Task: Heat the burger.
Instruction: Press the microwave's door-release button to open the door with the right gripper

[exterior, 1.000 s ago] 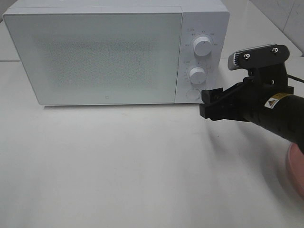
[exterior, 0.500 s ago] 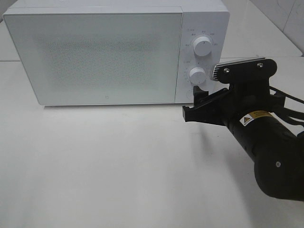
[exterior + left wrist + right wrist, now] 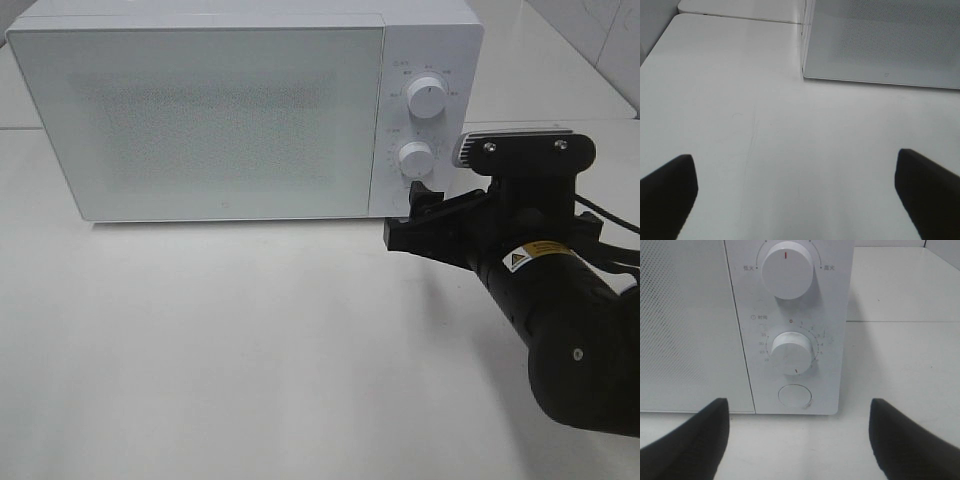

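The burger is out of view in every frame. The white microwave (image 3: 200, 110) stands at the back of the table with its door shut; it also shows in the left wrist view (image 3: 880, 40) and the right wrist view (image 3: 690, 325). My right gripper (image 3: 412, 220) is open and empty, just in front of the lower part of the microwave's control panel. In the right wrist view the right gripper (image 3: 797, 440) faces the round button (image 3: 795, 396) below the timer knob (image 3: 790, 352). My left gripper (image 3: 797, 200) is open and empty over bare table left of the microwave.
The control panel carries an upper power knob (image 3: 428, 98) and a lower timer knob (image 3: 415, 158). The white table (image 3: 230, 340) stretches in front of the microwave. The right arm's black body (image 3: 560, 330) fills the lower right of the high view.
My right gripper has moved left and closer to the microwave's control panel. The pink plate at the right edge a second ago is now covered by the arm.
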